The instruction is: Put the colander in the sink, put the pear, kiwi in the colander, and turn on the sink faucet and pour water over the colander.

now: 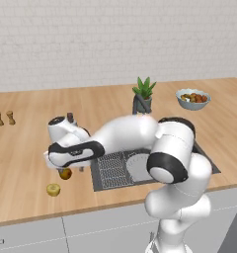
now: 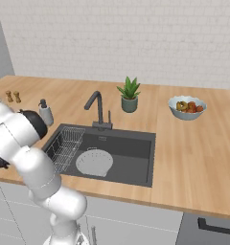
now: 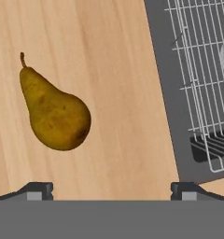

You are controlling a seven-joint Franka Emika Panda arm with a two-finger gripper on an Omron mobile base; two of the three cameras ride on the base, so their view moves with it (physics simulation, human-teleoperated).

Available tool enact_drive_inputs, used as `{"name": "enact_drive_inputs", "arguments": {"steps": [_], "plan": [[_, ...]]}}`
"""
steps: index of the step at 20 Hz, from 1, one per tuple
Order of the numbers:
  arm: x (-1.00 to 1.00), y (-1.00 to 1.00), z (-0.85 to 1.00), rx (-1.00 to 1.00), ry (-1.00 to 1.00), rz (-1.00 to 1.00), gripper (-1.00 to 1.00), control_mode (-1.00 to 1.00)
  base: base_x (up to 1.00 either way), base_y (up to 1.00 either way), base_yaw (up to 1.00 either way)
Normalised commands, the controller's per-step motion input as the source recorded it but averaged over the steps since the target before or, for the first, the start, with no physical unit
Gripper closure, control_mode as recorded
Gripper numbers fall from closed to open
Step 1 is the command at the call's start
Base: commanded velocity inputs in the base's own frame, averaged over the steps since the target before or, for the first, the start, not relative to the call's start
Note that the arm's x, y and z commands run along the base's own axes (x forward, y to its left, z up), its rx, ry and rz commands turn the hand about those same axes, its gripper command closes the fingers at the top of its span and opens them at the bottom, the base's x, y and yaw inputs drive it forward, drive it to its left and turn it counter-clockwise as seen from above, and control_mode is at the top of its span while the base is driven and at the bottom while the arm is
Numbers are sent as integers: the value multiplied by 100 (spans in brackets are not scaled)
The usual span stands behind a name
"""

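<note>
The brownish pear [image 3: 54,113] lies on the wooden counter, left of the sink [image 2: 136,158], with its stem end pointing away from the fingers. My gripper [image 3: 111,191] hangs open just above it, and the pear sits left of centre between the fingertips [image 3: 37,190]. From the left base view the gripper [image 1: 70,167] hovers over the pear [image 1: 65,174], and the yellow-green kiwi [image 1: 53,189] lies nearer the counter's front edge. The white colander [image 2: 94,161] rests in the sink. The dark faucet [image 2: 97,109] stands behind the sink, its spout dry.
A wire rack [image 2: 64,146] fills the sink's left end. A soap dispenser [image 2: 46,113] stands by the sink's back left corner. A potted plant [image 2: 130,94] and a fruit bowl [image 2: 186,106] stand further back right. Two small shakers [image 1: 4,117] stand far left.
</note>
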Motion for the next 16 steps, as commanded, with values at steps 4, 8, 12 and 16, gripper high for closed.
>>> {"name": "enact_drive_inputs", "arguments": {"steps": [4, 8, 12, 16], "plan": [[19, 16, -22, 0, -5, 7, -100, -100, 0, 0, 0], [27, 17, -20, 0, -1, 4, -100, -100, 0, 0, 0], [26, 21, -14, 0, -1, 6, -100, -100, 0, 0, 0], [25, 20, -12, 0, 0, 6, -100, -100, 0, 0, 0]]}}
